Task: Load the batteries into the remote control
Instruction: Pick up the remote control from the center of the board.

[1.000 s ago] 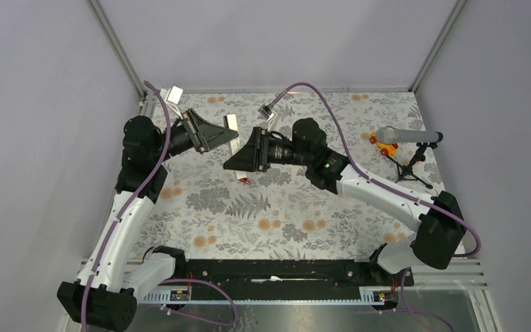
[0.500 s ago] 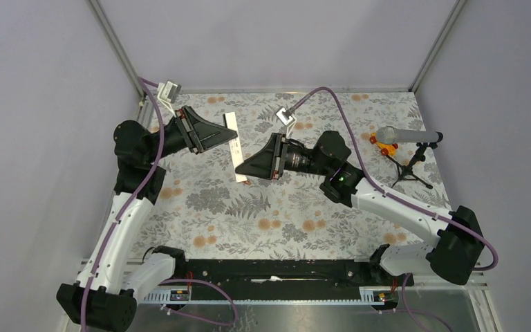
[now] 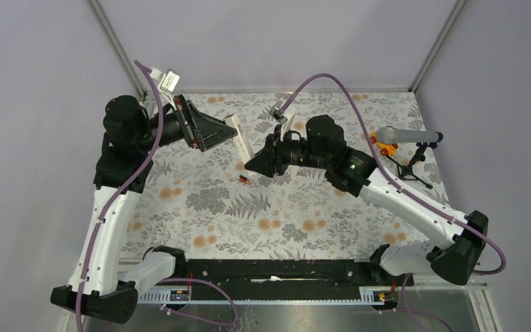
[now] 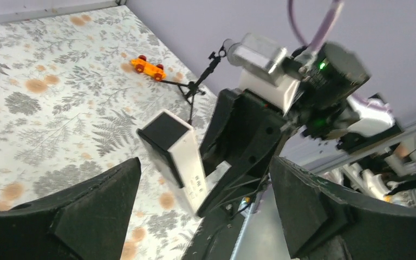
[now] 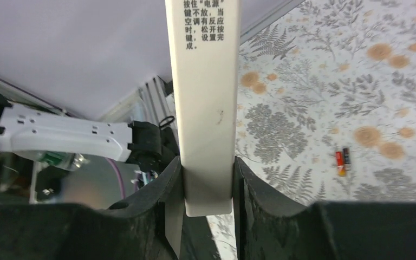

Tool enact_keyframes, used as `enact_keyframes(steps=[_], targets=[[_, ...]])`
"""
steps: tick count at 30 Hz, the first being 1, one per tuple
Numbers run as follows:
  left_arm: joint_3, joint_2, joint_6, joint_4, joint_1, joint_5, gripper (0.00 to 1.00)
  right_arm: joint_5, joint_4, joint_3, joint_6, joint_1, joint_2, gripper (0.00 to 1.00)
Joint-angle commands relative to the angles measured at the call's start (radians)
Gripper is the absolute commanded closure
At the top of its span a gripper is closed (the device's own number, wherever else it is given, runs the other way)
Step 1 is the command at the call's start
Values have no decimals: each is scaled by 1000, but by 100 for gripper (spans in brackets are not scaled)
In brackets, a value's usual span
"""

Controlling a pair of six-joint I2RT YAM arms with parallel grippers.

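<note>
Mat: floral, covering the table.

Left gripper: at 10 o'clock of mat centre; jaws wide apart, gripping nothing; dark end of remote just ahead of them, contact not discernible.

Right gripper: at 9 to 10 o'clock of centre; jaws clamped on the white end of remote.

Mic: on stand at 2 o'clock, well apart from the work.

Remote: raised off mat, tilted; clamped end at 5 o'clock, dark end at 11 o'clock; printed face toward right wrist camera; compartment state not visible.

Batteries: lying together on mat, near and at 6 o'clock of the clamped end; apart from both grippers.

Step judged: readying remote, carried by right gripper alone, for loading. For good execution: keep clamp firm on so short a hold; bring compartment face upward and steady; send open left gripper toward 6 o'clock for one battery, taken across its middle, clear of its neighbour; check polarity before seating.
</note>
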Motion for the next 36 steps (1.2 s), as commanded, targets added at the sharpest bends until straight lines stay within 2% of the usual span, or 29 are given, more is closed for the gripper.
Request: enact_keyframes(steps=[1, 5, 9, 11, 15, 17, 25, 27, 32, 36], targets=[[160, 62, 413, -321, 3, 73, 5, -45, -263, 190, -282, -1, -30, 90], [189, 68, 640, -436, 3, 123, 5, -95, -509, 347, -355, -1, 38, 98], [192, 60, 819, -493, 3, 113, 3, -151, -554, 373, -377, -1, 40, 100], [213, 72, 833, -495, 3, 174, 4, -175, -571, 385, -379, -1, 42, 100], [252, 105, 823, -493, 3, 416, 4, -206, -638, 425, -430, -1, 71, 100], [246, 112, 796, -493, 1, 469, 6, -222, -653, 440, -439, -1, 84, 100], [192, 100, 780, -492, -3, 502, 10, -274, -651, 477, -464, -1, 117, 100], [191, 112, 761, -493, -6, 521, 16, -291, -640, 480, -470, -1, 119, 100], [192, 123, 708, -495, -22, 549, 40, -339, -610, 468, -481, -1, 120, 100], [188, 111, 689, -493, -31, 553, 45, -362, -601, 462, -492, -1, 124, 100]])
